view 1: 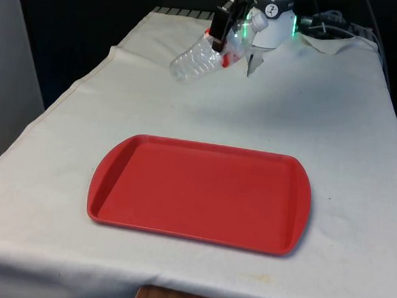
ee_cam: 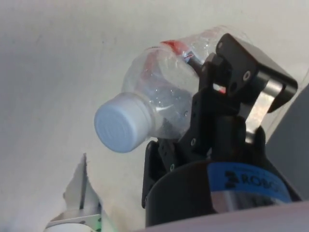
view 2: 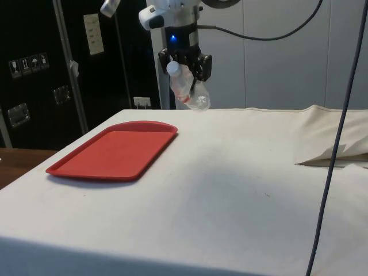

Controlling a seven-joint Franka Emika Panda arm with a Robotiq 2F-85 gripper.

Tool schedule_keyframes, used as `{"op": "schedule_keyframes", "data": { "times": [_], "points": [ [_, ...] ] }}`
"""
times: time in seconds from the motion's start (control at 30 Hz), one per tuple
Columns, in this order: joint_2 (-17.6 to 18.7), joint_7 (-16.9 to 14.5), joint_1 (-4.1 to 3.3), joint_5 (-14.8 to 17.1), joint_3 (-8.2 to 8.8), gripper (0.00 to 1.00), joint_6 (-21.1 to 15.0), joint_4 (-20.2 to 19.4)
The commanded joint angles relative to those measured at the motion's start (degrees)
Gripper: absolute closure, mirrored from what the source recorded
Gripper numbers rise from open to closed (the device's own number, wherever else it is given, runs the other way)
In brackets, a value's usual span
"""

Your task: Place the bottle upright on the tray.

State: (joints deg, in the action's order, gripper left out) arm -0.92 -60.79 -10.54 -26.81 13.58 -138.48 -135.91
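Gripper (view 1: 224, 29) hid the mid-body of the clear, white-capped, red-labelled bottle (view 1: 192, 60), fingers clamped on it, held tilted in the air above the table's (view 1: 349, 132) far end, well apart from the red tray (view 1: 199, 191).

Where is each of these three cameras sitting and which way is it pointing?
Front view: looks along the table over the red tray towards the white arm's base; the end effector holds the clear bottle tilted above the cloth.
Side view: from the table's side, tray on its left, end effector and bottle hanging above the cloth.
Wrist view: on the wrist, looking past the black fingers at the bottle's white cap.
Front and side views share the tray, the bottle and the end effector.
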Motion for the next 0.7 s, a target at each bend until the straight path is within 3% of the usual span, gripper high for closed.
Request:
{"op": "schedule_keyframes", "data": {
  "times": [0.0,0.17,0.27,0.3,0.67],
  "points": [
    [0.0,0.0,0.00,0.0,0.00,0.66,0.0,0.0],
    [-0.6,-3.0,0.06,4.0,0.57,0.66,-1.4,-0.4],
    [-0.6,-4.1,0.06,5.6,0.74,0.66,-1.7,-0.3],
    [-0.2,-3.3,0.00,4.6,0.69,0.66,-1.0,0.0],
    [-0.7,-8.3,0.06,11.4,1.49,0.66,-2.4,-0.3]
  ]
}}
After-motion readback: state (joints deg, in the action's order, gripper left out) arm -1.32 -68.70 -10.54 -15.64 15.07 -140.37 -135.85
